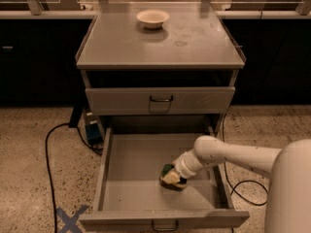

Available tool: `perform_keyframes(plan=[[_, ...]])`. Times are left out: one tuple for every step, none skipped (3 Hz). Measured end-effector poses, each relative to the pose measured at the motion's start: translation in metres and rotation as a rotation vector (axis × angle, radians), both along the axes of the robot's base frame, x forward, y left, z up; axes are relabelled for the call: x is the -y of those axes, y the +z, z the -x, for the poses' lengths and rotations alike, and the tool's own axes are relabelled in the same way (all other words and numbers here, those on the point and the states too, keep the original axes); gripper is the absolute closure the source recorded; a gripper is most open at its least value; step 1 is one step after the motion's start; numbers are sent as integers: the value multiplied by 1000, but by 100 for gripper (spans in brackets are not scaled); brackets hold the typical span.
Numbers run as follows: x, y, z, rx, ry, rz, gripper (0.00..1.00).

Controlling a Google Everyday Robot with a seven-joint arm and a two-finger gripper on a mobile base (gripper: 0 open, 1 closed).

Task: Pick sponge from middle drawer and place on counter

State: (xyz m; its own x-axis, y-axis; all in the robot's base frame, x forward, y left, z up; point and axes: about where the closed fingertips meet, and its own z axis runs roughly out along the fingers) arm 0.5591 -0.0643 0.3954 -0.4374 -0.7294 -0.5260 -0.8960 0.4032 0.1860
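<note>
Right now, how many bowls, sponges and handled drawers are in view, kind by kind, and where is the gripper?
Bowls: 1, the white bowl on the counter.
Sponges: 1, the sponge in the middle drawer, gripper at it.
Handled drawers: 2, middle drawer open, upper drawer shut.
Total: 4.
</note>
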Motion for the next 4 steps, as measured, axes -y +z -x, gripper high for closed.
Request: perform_keyframes(plan=[[-31,123,-9,35,69,-119,100],[-59,219,-8,69,151,-175,100],[-73,277,-14,83,202,-206,100],[-73,277,-14,83,202,-206,100]])
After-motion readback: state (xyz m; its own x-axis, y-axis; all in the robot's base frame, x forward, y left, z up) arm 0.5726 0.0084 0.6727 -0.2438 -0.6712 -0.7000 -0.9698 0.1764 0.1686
